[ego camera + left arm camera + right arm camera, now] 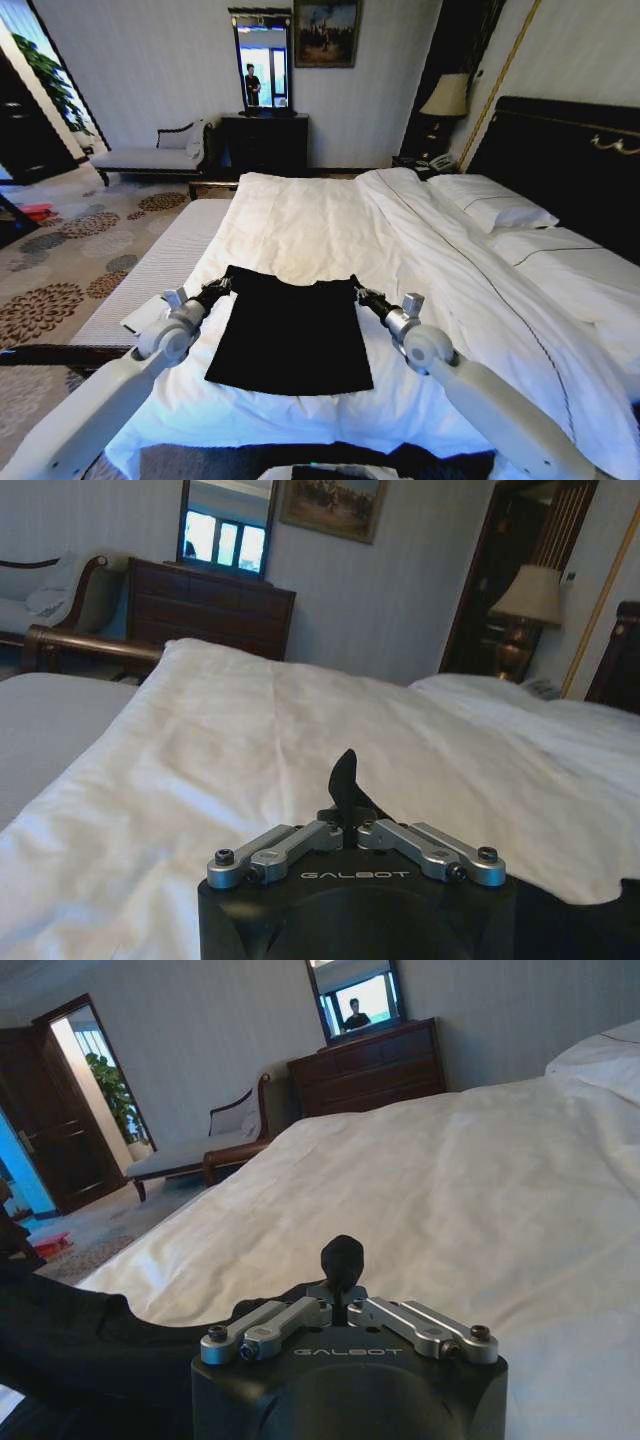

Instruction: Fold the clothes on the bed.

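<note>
My left fingers [222,286] and my right fingers [356,291] are pinched tight on the two far corners of the black top [290,335], its far edge held up off the bed [300,225]. If one side lets go (the cloth is thin), the fold could go crooked or bunch up.

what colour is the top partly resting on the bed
Plain black top, no lettering showing, on the white bed; clearest in the head view.
</note>
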{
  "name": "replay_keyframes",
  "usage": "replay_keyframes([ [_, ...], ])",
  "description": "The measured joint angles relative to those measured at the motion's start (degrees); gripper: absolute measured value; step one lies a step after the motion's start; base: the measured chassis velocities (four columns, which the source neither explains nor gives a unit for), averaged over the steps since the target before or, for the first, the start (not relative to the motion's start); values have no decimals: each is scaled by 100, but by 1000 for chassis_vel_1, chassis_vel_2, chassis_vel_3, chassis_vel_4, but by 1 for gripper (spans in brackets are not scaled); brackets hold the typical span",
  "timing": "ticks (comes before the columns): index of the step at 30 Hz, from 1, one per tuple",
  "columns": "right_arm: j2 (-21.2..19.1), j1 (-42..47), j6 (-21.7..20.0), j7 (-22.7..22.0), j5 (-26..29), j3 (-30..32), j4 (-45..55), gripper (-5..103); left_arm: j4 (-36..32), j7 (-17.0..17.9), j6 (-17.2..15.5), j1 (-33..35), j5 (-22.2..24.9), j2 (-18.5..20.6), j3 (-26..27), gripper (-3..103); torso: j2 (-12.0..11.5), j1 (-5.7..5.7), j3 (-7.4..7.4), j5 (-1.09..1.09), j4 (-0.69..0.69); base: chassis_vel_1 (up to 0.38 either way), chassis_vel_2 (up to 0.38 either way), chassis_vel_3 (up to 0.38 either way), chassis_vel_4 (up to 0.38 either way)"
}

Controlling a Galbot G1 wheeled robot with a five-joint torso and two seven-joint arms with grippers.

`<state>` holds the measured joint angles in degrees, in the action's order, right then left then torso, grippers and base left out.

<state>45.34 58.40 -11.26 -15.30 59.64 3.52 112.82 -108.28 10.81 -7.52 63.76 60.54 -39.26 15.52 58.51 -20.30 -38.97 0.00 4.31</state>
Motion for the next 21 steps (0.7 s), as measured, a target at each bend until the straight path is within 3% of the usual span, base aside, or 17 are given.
replay_keyframes([
  [13, 111, 1090, 79, 108, -470, 436, 274, 2, -34, -13, 71, 678, -406, -278, 38, 1, 0, 0, 0, 1, 3, 0, 0, 0, 0],
  [21, 263, 1635, 106, 167, -711, 582, 466, 2, -174, -27, 96, 1319, -548, -360, 345, 1, 0, 0, 0, 0, 1, 0, 0, 0, 0],
])
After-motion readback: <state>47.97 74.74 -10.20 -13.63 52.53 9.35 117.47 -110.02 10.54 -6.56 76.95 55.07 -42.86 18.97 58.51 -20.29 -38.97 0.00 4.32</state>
